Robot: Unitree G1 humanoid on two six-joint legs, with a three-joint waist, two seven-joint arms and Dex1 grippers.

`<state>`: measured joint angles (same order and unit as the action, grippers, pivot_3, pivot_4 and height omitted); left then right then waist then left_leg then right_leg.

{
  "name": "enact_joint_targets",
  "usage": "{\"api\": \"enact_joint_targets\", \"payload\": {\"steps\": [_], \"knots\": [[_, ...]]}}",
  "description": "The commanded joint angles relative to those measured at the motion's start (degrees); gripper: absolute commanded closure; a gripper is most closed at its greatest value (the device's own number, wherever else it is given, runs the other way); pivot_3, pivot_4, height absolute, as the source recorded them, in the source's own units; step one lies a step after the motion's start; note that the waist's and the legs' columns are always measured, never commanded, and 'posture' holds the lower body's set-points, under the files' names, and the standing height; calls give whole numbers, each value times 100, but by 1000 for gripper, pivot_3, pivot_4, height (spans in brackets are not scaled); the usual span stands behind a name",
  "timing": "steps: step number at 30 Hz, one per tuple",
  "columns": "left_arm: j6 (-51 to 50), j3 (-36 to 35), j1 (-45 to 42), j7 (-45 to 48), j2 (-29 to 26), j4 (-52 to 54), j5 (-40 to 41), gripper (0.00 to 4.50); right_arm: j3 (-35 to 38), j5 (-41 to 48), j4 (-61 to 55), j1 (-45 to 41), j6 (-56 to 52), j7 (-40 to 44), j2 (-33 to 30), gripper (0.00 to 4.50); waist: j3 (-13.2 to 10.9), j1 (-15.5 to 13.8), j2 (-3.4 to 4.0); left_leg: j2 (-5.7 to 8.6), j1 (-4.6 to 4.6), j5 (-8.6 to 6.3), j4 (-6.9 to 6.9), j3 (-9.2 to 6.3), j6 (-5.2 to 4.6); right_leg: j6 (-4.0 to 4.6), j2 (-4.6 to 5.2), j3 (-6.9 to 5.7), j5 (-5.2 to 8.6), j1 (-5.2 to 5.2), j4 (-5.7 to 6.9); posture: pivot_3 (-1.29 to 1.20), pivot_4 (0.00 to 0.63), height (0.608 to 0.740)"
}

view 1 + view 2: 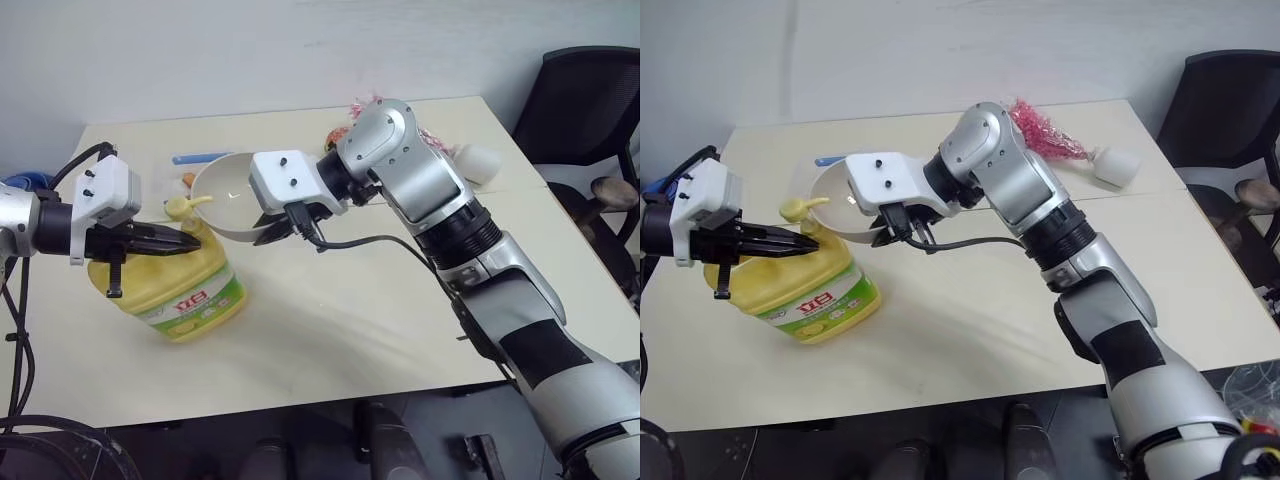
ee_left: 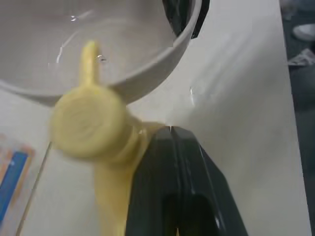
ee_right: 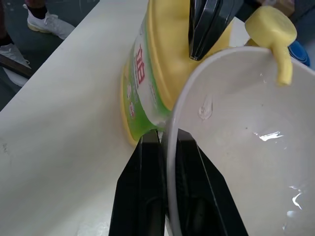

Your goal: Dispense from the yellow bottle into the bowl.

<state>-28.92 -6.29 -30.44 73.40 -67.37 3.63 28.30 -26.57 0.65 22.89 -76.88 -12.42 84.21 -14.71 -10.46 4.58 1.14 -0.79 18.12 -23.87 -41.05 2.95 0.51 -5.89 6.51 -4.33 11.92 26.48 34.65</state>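
Yellow bottle stood upright on the pale surface, on the robot's left side. The right gripper held the bowl up, its fingers clamped on the rim, and the pump spout hung over the bowl's edge. The left gripper had its fingers pressed together and empty, lying nearly level just beside the pump head. The head sat a little ahead of the tips, so I judged the left arm as the nearer one to press it down.
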Motion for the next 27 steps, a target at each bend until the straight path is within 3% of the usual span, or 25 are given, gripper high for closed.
{"api": "enact_joint_targets", "payload": {"steps": [1,4,6,12,16,21,27], "knots": [[-545,108,-64,-50,149,-89,145,4481,169,112,-230,-135,169,-20,51,4500,0,0,0,-1,1,0,0,-1,0,0,-1,-1,0,0,1,0,150,740],[-1400,-525,-408,35,-21,263,958,4481,178,122,-287,-60,147,-13,-9,4500,-11,3,-19,-1,8,0,-2,-3,0,0,0,-2,0,6,-1,0,150,740],[-2109,-1084,-629,29,-216,526,1686,4481,187,118,-338,57,151,-2,-107,4500,-37,19,-73,-4,26,0,-4,-10,0,0,-1,-5,0,22,-1,0,150,740],[-3215,-2106,-771,-441,-613,806,2531,4481,267,75,-534,483,214,-84,-466,4500,-31,22,-99,3,114,-2,-15,-15,0,-4,9,-28,-3,110,0,0,150,740],[-3840,-3340,238,41,-1049,1135,2496,3672,405,102,-892,1120,113,-181,-981,4500,-32,23,-100,1,117,-3,-5,-10,0,-4,8,-38,-3,107,-24,0,150,740],[-4496,-5050,1746,504,-919,2008,2163,2389,621,-109,-1244,2542,441,-608,-1823,4500,-34,-9,-102,-4,109,-4,-7,-5,3,-4,5,-40,-3,92,-34,0,150,740],[-4389,-5626,2219,286,-585,2405,2313,509,758,-510,-1351,3639,1085,-1612,-2034,4500,-36,7,-106,-4,100,1,-14,9,10,11,3,-20,-14,93,-23,0,150,740]]}}
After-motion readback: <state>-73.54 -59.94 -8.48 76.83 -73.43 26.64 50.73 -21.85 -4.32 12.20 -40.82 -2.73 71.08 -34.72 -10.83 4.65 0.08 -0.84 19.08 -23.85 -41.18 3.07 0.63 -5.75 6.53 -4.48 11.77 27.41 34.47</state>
